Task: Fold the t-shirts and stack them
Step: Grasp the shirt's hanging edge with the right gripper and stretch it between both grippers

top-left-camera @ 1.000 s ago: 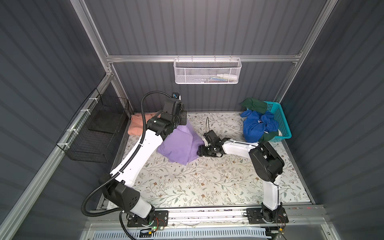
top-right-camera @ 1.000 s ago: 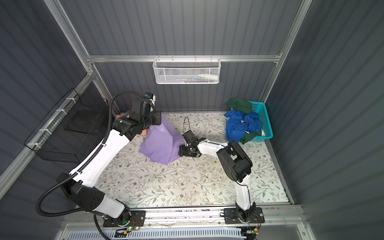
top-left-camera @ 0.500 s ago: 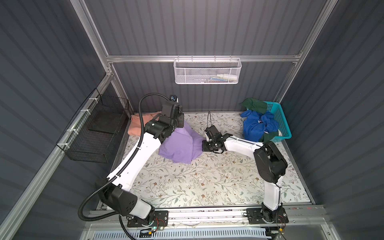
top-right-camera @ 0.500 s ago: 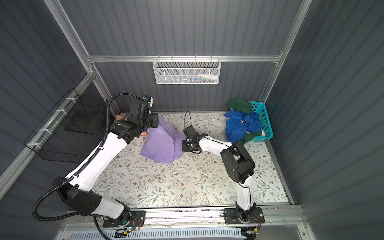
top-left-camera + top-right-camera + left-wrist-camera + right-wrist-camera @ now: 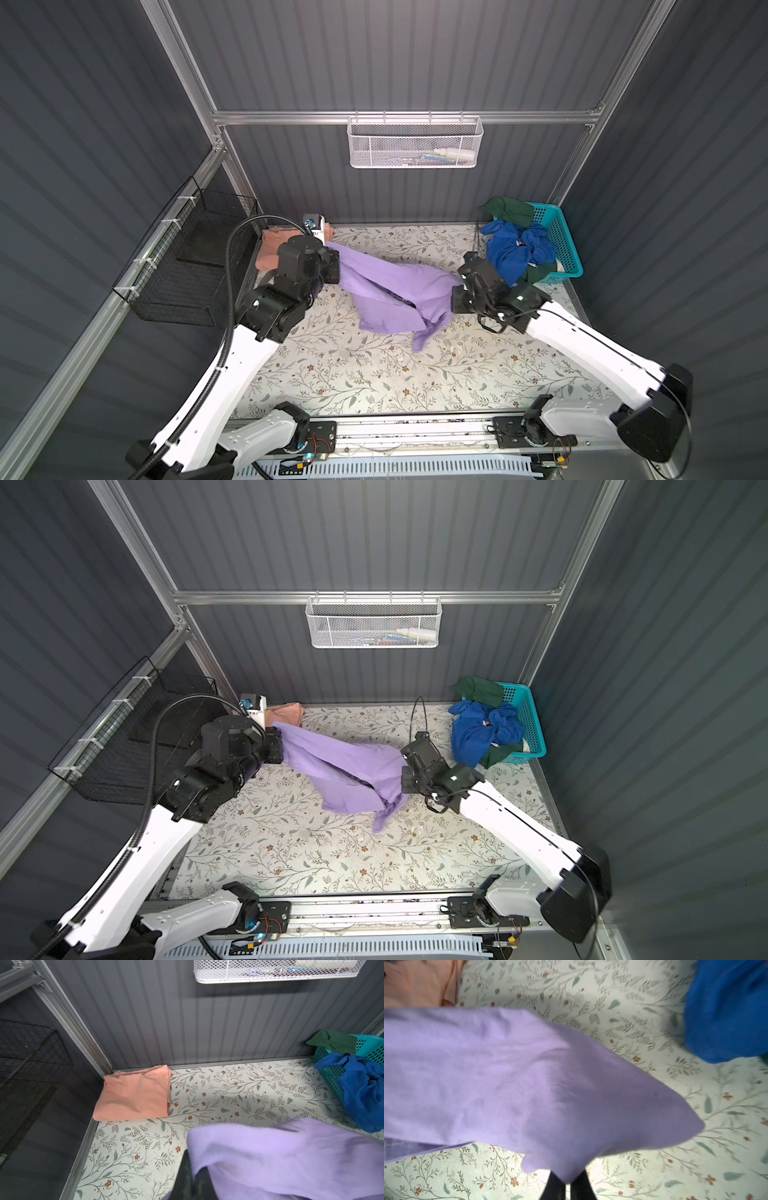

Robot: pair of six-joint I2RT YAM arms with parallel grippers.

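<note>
Dark ribbed walls (image 5: 395, 54) enclose a floral tabletop (image 5: 374, 374), white mesh basket (image 5: 395, 145) above.

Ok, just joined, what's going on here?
The left pincer and right pincer are each shut on an end of the lavender t-shirt, holding it stretched over the table, its middle sagging. The salmon t-shirt lies folded in the back left corner. A blue garment spills from the turquoise basket.

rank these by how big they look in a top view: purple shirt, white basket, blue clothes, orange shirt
1. purple shirt and white basket: about alike; the basket hangs higher, nearer the camera, so unranked
2. blue clothes
3. orange shirt: smallest as seen, partly hidden by the left arm
</note>
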